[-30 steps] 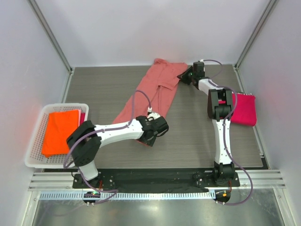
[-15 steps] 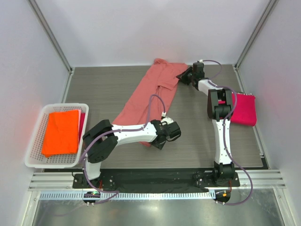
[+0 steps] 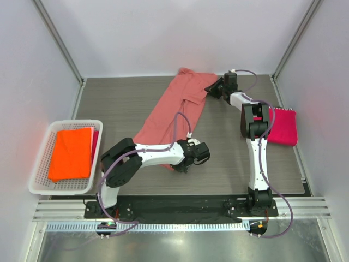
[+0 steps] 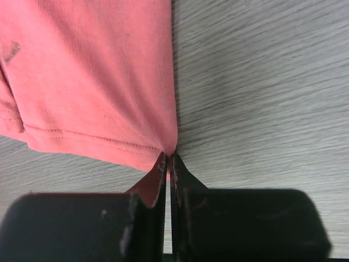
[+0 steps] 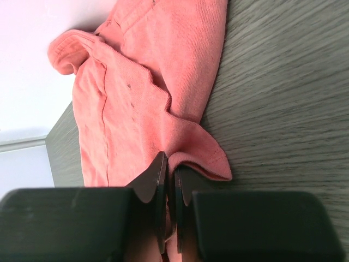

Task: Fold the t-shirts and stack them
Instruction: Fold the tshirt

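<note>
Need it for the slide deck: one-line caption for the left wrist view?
Left gripper, jaws shut on a hem corner of the pink shirt, lying on the table.

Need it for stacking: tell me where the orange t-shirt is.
Top view, left side: the orange t-shirt lies folded in the white basket, just left of the left arm.

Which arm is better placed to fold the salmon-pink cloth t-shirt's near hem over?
Probably the left: the left claw pinches that hem corner of the salmon-pink cloth t-shirt; the right claw grips its far end.
</note>
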